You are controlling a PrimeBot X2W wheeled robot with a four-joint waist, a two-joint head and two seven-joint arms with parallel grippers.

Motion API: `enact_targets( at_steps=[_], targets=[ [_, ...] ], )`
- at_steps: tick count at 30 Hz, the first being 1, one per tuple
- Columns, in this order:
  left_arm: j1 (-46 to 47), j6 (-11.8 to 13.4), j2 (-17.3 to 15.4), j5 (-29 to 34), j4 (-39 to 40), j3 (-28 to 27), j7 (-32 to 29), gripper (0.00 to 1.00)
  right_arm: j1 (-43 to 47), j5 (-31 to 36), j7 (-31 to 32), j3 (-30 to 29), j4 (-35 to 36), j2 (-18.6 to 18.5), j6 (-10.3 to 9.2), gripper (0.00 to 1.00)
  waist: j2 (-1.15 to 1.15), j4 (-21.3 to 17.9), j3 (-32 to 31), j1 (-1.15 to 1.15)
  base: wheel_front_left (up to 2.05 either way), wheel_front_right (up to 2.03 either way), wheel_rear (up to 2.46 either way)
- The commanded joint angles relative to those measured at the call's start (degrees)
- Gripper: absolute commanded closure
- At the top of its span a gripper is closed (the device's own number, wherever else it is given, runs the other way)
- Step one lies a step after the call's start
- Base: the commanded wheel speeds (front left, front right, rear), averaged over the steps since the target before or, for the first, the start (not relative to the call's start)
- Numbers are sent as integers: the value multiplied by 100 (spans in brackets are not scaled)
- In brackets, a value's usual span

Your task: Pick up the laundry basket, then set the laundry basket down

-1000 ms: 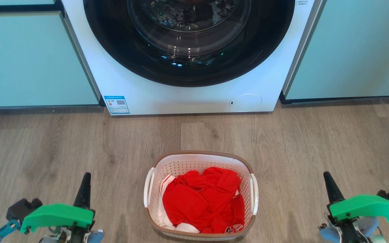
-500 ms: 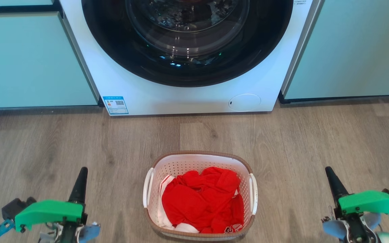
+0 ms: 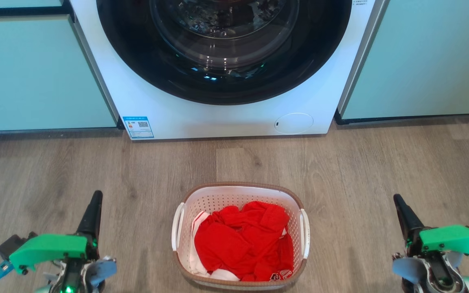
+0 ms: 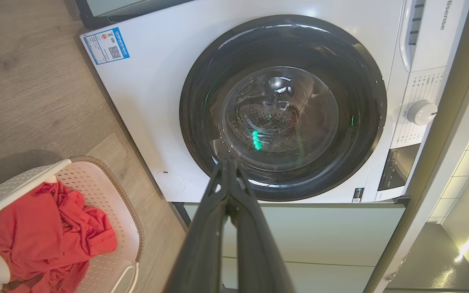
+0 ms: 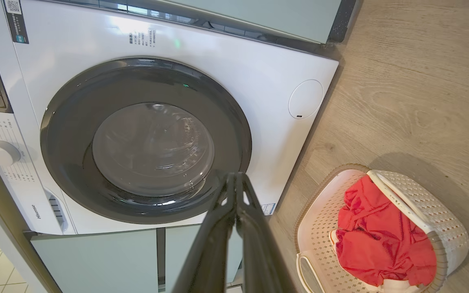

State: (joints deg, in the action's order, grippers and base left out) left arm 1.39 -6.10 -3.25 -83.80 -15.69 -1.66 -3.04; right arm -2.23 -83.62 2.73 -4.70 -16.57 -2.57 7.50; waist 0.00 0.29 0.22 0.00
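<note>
The laundry basket (image 3: 238, 194) stands upright on the wooden floor (image 3: 360, 171) in front of the washing machine (image 3: 218, 120). It holds a heap of red clothing (image 3: 238, 240) with some white cloth, and its two white side handles are free. Over the last second it has kept its place, while the left hand (image 3: 94, 202) and the right hand (image 3: 401, 203) have each crept forward and slightly outward. Both are closed, fingers pressed together on nothing, well apart from the basket on either side. That drift brings neither hand nearer a handle, so the scene fits a basket waiting to be lifted as well as one already put back down with the arms drawn clear. Open floor lies between each hand and the basket. The machine's dark round door and the pale green cabinets (image 3: 35, 73) stand beyond it and block nothing.
</note>
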Motion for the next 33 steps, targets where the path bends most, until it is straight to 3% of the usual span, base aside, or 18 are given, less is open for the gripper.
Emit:
enact_targets(
  at_steps=[1,13,33],
  targets=[
    [341,-67,-56,-165,173,-229,-47,100,-307,-180,66,53,223,-126,-1,100,0,-2,0,0,0,0,0],
    [470,-138,-49,-930,168,-368,-250,100,-382,-959,269,-50,262,-127,-1,100,0,-29,-4,0,0,0,0],
    [473,-138,-29,-910,167,-397,-274,100,-386,-937,295,-82,260,-105,-1,100,0,-29,-4,0,0,0,0]
  ],
)
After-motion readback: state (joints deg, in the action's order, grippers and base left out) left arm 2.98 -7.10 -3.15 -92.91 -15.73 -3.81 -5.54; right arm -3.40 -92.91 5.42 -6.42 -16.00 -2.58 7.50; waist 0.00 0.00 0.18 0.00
